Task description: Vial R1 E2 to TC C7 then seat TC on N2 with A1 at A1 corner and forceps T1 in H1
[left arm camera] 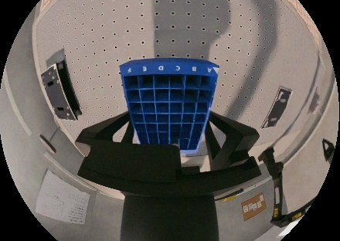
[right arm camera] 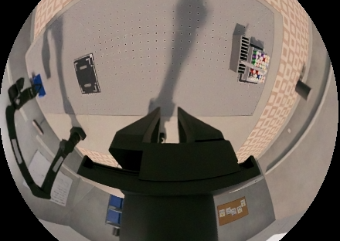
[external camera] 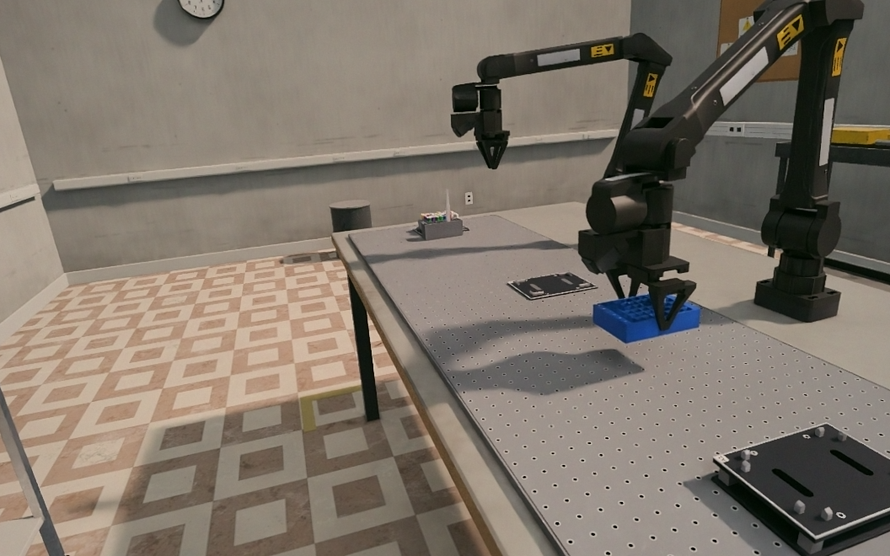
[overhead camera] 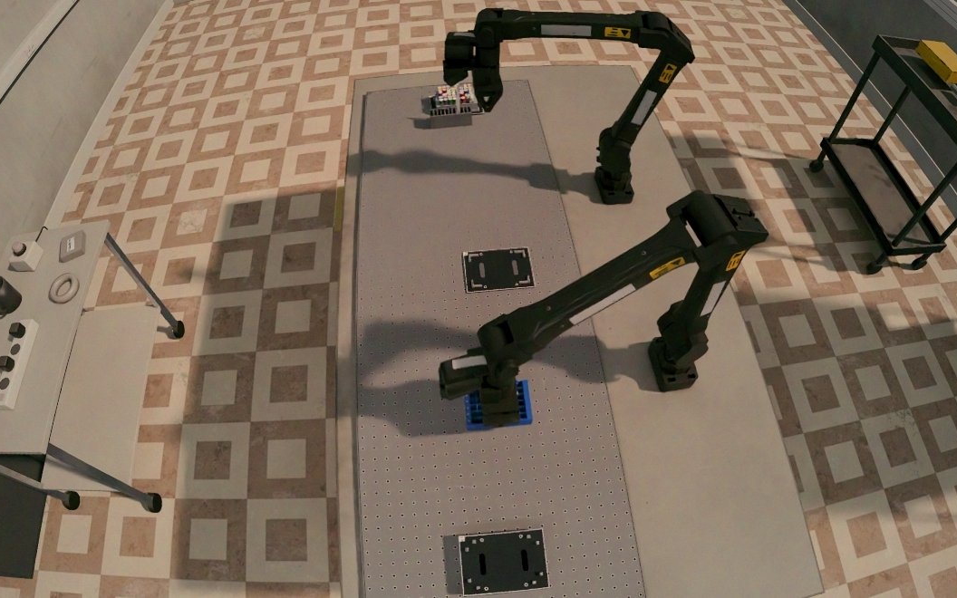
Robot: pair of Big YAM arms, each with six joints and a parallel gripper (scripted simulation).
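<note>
My left gripper (external camera: 644, 312) (left arm camera: 168, 112) is shut on the blue tube carrier TC (overhead camera: 526, 404) (external camera: 613, 324) (left arm camera: 170, 62). It holds TC about level above the table, across its sides. TC's A1 triangle is at top right in the left wrist view. A small pale thing (left arm camera: 175, 144) shows near the bottom of column C; the gripper partly hides it. N2 (overhead camera: 502, 565) (external camera: 807, 476) (left arm camera: 57, 92) is bare. My right gripper (overhead camera: 488, 108) (external camera: 493, 165) (right arm camera: 168, 110) is slightly open and empty, high up. Forceps T1 (external camera: 447, 201) stand upright in holder H1 (external camera: 442, 228) (right arm camera: 234, 53), beside rack R1 (right arm camera: 260, 65).
A bare low nest (overhead camera: 497, 268) (external camera: 552, 284) (left arm camera: 277, 107) (right arm camera: 87, 74) lies on the perforated plate between TC and the rack. Upright locators (external camera: 800, 505) stand around N2's top. A cart and a side table stand apart on the floor.
</note>
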